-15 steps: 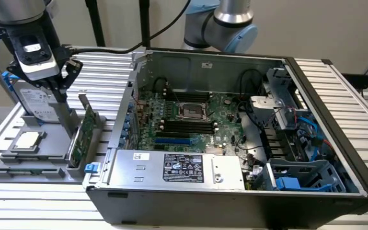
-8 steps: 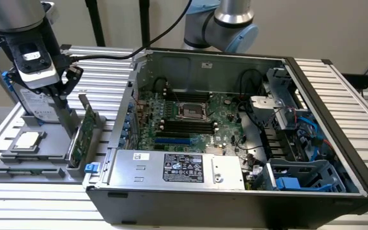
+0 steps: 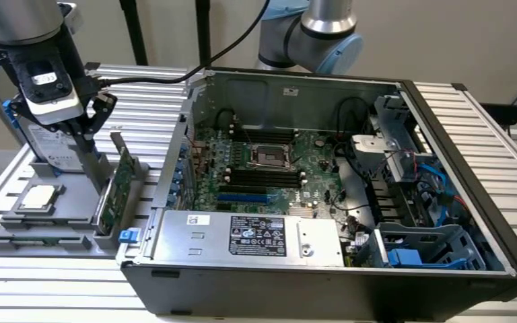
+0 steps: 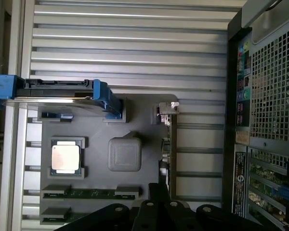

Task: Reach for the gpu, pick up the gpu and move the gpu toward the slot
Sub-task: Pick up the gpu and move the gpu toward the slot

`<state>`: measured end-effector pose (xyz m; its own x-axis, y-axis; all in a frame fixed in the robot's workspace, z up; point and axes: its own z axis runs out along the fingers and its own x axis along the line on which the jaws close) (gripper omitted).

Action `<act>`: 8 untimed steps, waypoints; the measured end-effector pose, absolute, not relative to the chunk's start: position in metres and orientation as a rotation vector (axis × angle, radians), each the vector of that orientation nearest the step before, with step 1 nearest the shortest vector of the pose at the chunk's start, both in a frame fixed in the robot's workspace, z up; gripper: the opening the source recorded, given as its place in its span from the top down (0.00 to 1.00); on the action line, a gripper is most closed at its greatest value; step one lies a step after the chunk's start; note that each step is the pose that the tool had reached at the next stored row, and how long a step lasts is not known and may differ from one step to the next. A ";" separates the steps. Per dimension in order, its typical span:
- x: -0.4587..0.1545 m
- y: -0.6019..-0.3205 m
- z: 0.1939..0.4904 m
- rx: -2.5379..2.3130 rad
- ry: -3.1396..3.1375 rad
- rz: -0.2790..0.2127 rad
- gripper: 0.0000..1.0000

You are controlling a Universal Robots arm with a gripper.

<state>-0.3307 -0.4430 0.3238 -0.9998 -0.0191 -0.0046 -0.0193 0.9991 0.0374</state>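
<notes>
Pincer [image 3: 92, 131] hangs close over the gpu [image 3: 119, 183], which stands on edge in the gray parts tray [image 3: 61, 232], along the tray's side next to the computer case [image 3: 330, 282]. Whether I am spread or pinching, I cannot tell. I judge the reach nearly done, with lifting and carrying left.

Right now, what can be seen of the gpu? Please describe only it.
The gpu is a thin green circuit board with a silvery metal bracket at one end. It stands on edge in the grey holder, beside the open computer case. The gripper is close beside it; contact cannot be told.
</notes>
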 end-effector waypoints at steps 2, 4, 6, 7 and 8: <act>-0.331 -0.443 0.324 -0.030 3.137 0.059 0.89; -0.331 -0.443 0.324 -0.030 3.137 0.059 0.89; -0.331 -0.443 0.324 -0.030 3.137 0.059 0.89; -0.331 -0.443 0.324 -0.030 3.137 0.059 0.88; -0.331 -0.443 0.324 -0.030 3.137 0.059 0.82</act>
<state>-0.3307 -0.4430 0.3238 -0.9998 -0.0191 -0.0046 -0.0192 0.9991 0.0374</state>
